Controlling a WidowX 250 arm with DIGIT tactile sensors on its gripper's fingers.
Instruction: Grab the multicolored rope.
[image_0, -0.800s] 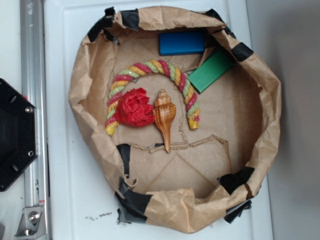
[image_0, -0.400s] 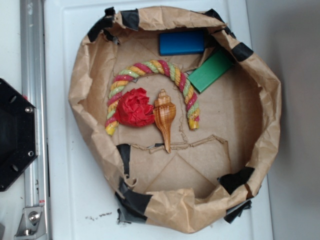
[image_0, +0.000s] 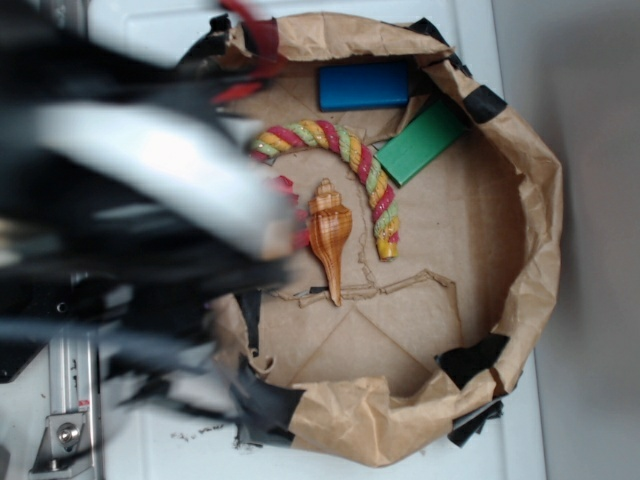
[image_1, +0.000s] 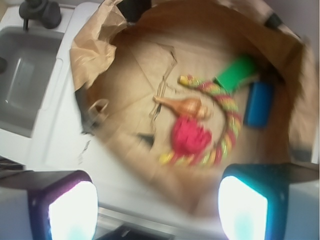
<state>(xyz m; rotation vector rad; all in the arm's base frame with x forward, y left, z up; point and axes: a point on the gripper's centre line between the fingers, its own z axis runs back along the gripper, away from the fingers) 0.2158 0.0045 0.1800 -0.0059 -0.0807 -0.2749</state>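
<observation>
The multicolored rope (image_0: 352, 160) lies as an arch of red, yellow and pale green strands on the floor of a crumpled brown paper bowl (image_0: 530, 200). Its left end is hidden behind my blurred arm (image_0: 160, 170), which reaches in from the left. In the wrist view the rope (image_1: 231, 112) curves round a red woven ball (image_1: 190, 136) and a striped shell (image_1: 182, 105). My gripper (image_1: 157, 210) is open, its two pads (image_1: 72, 212) wide apart with nothing between them. It hovers high over the bowl's rim, apart from the rope.
The shell (image_0: 329, 235) lies inside the arch. A blue block (image_0: 364, 86) and a green block (image_0: 421, 141) rest at the bowl's far wall. The paper rim (image_1: 92, 45) stands up all round. A grey sink (image_1: 25, 85) lies beyond the white board.
My arm has swept into the exterior view from the left, blurred with motion, and now covers the red ball and the rope's left end. The objects in the bowl have not moved.
</observation>
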